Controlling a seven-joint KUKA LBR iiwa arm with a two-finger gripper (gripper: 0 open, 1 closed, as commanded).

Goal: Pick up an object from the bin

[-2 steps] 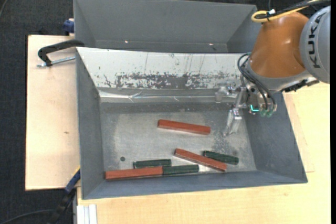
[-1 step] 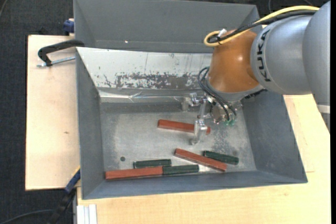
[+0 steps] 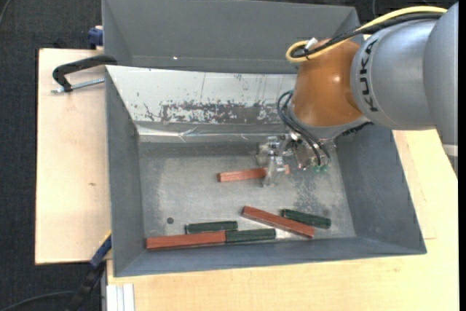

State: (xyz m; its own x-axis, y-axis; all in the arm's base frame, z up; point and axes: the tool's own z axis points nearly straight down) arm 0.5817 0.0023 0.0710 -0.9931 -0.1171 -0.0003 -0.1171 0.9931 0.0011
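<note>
- Reaching in over the bin's (image 3: 121, 178) right wall, the grey arm (image 3: 408, 76) bends downward at its orange wrist cover (image 3: 324, 87), which hangs above the right half of the floor, close to the far wall.
- A yellow cable (image 3: 378, 18) arches along the top of the arm and loops onto the orange cover.
- Below the cover the gripper (image 3: 275, 165) points down and slightly toward the bin's left wall, low over the floor near the bin's middle.
- A short red-brown bar (image 3: 240, 175) lies flat on the floor at about the bin's centre, its length running from left wall to right wall.
- The bar's right end sits at the gripper's tip; it is unclear whether they touch, or whether the bar is gripped.
- The metal parts at the tip blur together, so I cannot tell whether the gripper is spread or closed.
- The other things lie well apart from the gripper, along the near wall.
- A long red-brown bar (image 3: 186, 241) lies against the near wall toward the near-left corner.
- Just beside it are two dark green bars, one (image 3: 211, 228) slightly farther in and another (image 3: 251, 234) at the long bar's right end.
- A slanted red-brown bar (image 3: 277, 221) lies right of these, with a third dark green bar (image 3: 306, 218) just beside its right end.
</note>
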